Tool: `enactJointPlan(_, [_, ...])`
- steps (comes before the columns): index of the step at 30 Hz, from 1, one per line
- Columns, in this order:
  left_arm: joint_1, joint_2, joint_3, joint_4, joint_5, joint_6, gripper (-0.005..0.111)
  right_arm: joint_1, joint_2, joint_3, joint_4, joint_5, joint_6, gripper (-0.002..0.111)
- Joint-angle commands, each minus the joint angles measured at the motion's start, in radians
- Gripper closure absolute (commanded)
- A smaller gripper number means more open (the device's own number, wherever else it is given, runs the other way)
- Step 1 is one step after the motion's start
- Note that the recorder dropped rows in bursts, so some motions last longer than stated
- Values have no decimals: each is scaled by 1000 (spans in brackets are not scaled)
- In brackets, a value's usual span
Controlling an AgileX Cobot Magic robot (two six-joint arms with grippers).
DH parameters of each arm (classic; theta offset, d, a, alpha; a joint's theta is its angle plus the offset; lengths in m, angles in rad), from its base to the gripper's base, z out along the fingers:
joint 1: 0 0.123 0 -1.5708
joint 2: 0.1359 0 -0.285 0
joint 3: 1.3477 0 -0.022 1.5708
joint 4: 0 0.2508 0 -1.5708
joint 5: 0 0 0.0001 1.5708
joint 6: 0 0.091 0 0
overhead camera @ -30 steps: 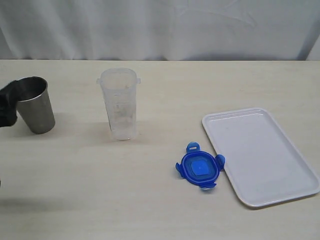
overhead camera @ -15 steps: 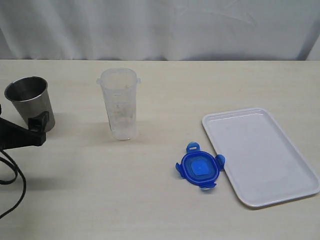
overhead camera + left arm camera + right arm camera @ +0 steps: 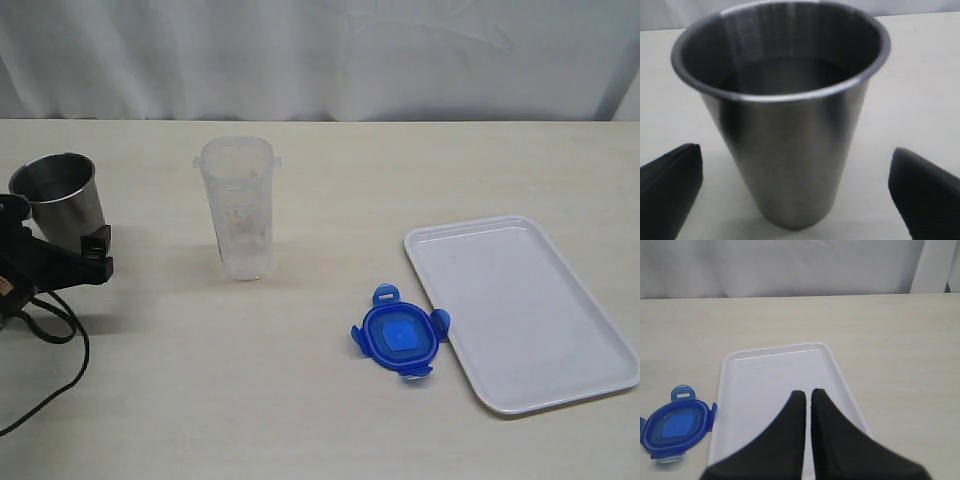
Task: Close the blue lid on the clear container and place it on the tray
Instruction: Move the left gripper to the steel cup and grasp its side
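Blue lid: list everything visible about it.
The lid is bright blue, glossy plastic and roundish, with four snap flaps sticking out and a paler blue square patch at its centre. It lies flat on the table, off the container, just beside the tray's long edge. One flap reaches the rim, though contact cannot be told. Nothing grips it.
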Motion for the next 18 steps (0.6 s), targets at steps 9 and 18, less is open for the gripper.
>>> enactJointPlan(9, [1, 75, -84, -11, -93, 4, 2, -1, -4, 2, 5, -1, 0, 104])
enactJointPlan(18, [2, 125, -132, -64, -79, 4, 2, -1, -4, 2, 5, -1, 0, 104])
